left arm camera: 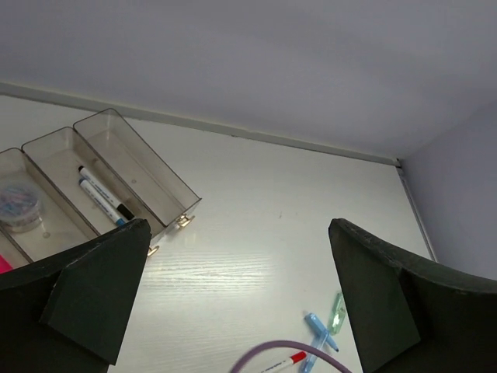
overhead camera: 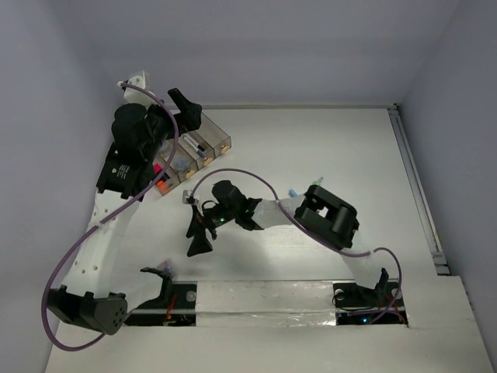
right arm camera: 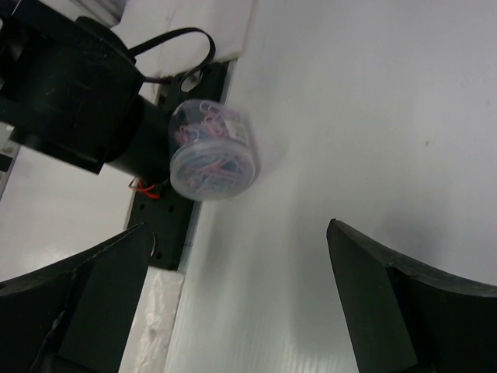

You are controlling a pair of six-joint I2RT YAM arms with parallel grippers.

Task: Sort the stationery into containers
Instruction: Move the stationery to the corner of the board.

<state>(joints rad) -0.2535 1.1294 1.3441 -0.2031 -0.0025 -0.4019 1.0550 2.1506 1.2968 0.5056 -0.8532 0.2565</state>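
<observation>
The row of clear smoky-brown bins (overhead camera: 208, 144) stands at the back left. In the left wrist view the bins (left arm camera: 147, 175) hold two white pens (left arm camera: 101, 194) in one bin and a round clear tub of clips (left arm camera: 19, 206) in the one beside it. My left gripper (overhead camera: 180, 116) hovers over the bins, open and empty (left arm camera: 241, 303). Blue clips (left arm camera: 317, 330), a pale-green clip (left arm camera: 336, 311) and a red-tipped pen (left arm camera: 286, 362) lie on the table. My right gripper (overhead camera: 198, 231) is open and empty (right arm camera: 241, 303), near a second round tub (right arm camera: 213, 151).
The second tub (overhead camera: 165, 268) lies against the left arm's black base (right arm camera: 70, 93) at the near edge. A purple cable (overhead camera: 233, 175) arcs over the table's middle. Orange and pink highlighter ends (overhead camera: 163, 185) show in the bins under the left arm. A wall runs behind the bins.
</observation>
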